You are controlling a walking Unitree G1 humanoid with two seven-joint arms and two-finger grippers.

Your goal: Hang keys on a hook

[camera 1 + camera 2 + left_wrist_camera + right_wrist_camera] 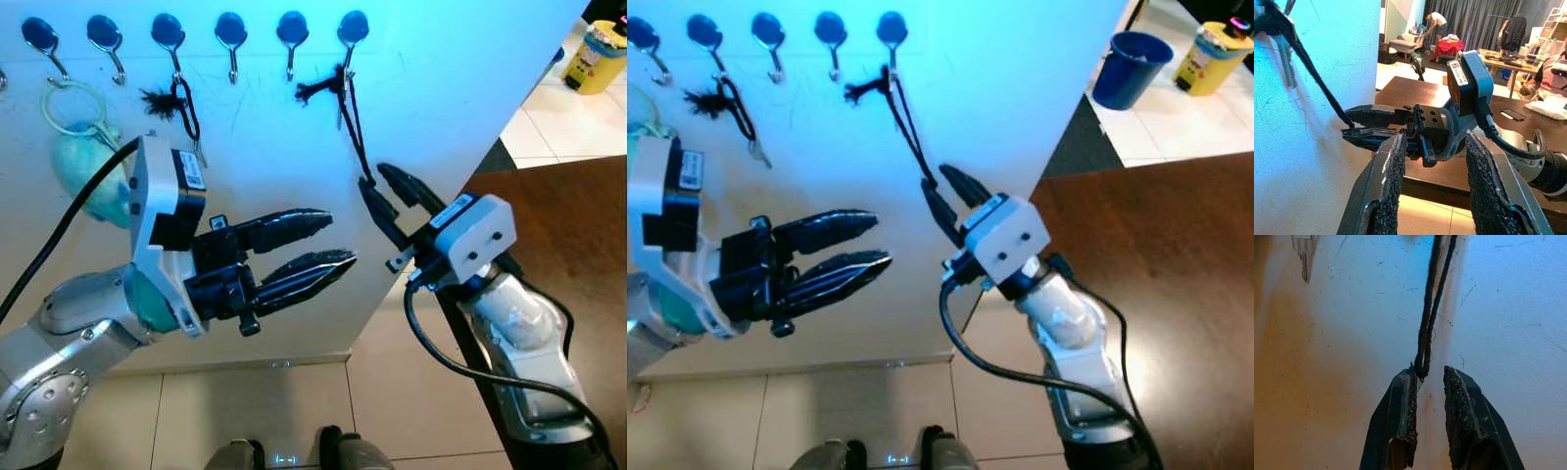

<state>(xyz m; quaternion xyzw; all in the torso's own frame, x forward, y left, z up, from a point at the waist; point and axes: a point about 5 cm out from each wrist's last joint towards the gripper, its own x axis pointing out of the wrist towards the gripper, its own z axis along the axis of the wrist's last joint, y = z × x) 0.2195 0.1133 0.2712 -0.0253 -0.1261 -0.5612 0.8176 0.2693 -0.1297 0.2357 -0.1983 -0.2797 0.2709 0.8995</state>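
Right end effector open, cord snagged on finger; your pullback could yank keys off hook. Left end effector open, idle.

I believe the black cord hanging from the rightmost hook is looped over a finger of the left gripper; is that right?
Not quite: the right gripper has it. The right wrist view shows the black cord looped over one of its fingers; it does hang from the rightmost hook. The left gripper hangs beside it.
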